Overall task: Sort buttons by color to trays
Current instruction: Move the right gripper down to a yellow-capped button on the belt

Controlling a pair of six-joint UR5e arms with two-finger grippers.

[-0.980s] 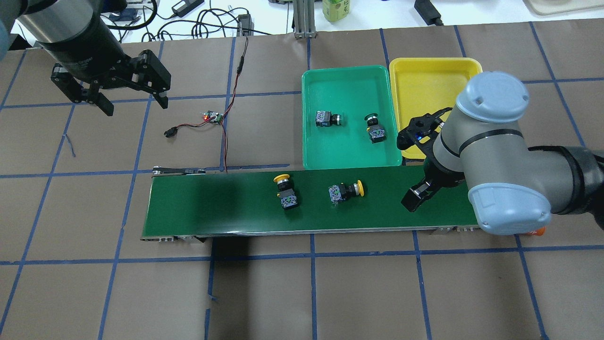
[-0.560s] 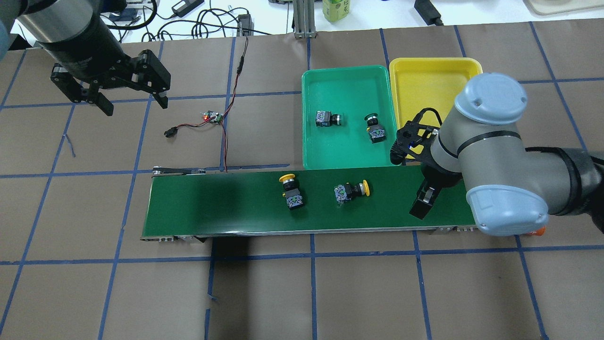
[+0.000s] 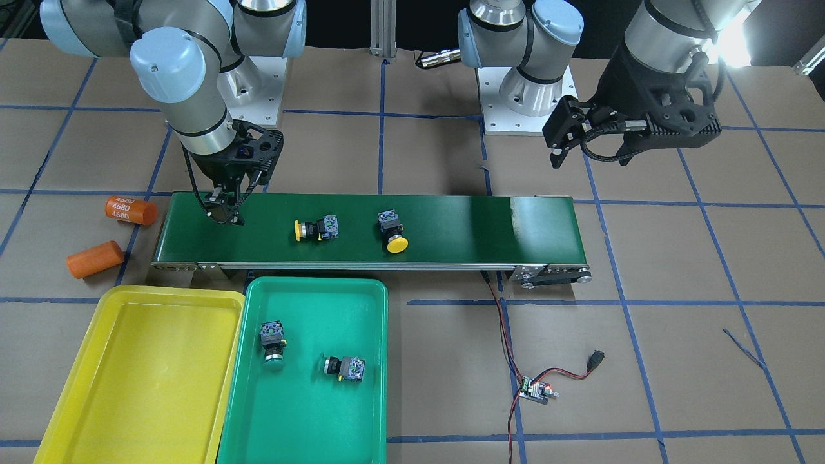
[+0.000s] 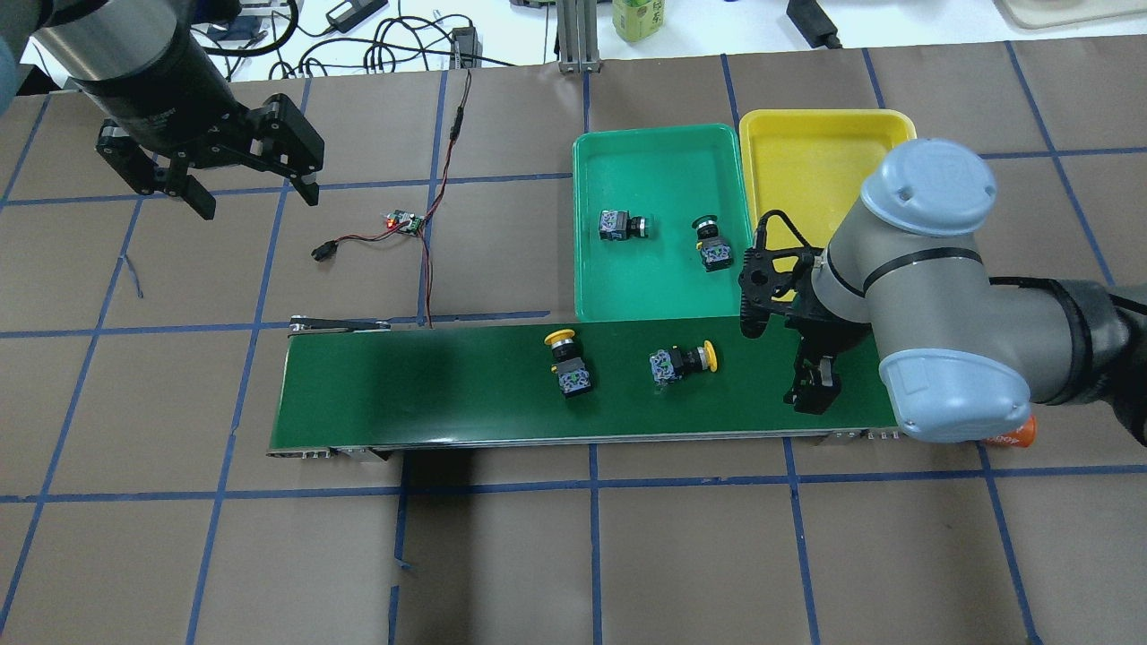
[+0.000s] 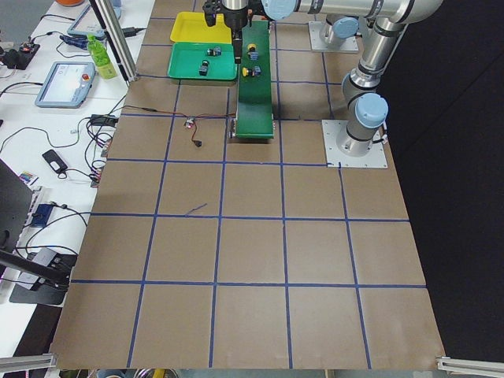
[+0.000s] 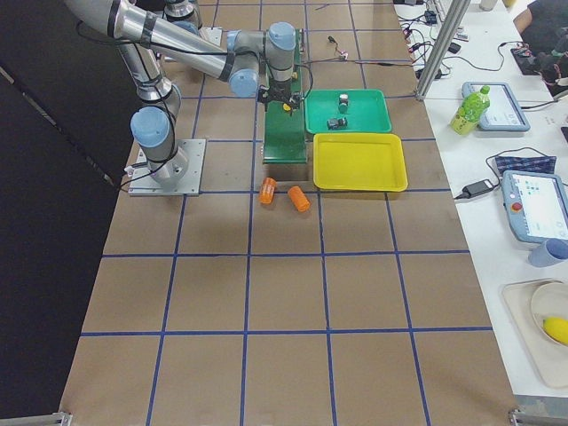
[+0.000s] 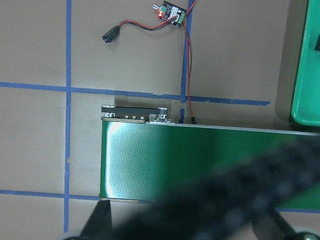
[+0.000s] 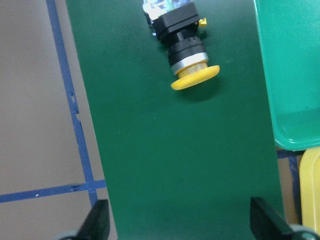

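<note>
Two yellow-capped buttons lie on the dark-green conveyor belt (image 4: 430,385): one (image 4: 566,358) near the middle, one (image 4: 683,363) on its side with its cap toward my right gripper; that one shows in the right wrist view (image 8: 182,45). Two green-capped buttons (image 4: 623,225) (image 4: 712,244) lie in the green tray (image 4: 663,143). The yellow tray (image 4: 824,125) beside it holds nothing. My right gripper (image 4: 781,358) is open and empty, low over the belt's right end, just right of the nearer yellow button. My left gripper (image 4: 255,199) is open and empty, far left above the table.
A small circuit board (image 4: 405,221) with red and black wires lies left of the green tray, wired to the belt. Two orange cylinders (image 3: 131,210) (image 3: 95,259) lie beyond the belt's right end. Cables and a green bottle (image 4: 641,18) are on the bench at the back.
Both yellow buttons have ridden the belt to the right. My right gripper has turned and shifted left over the belt toward the nearer one. My left arm has not moved.
</note>
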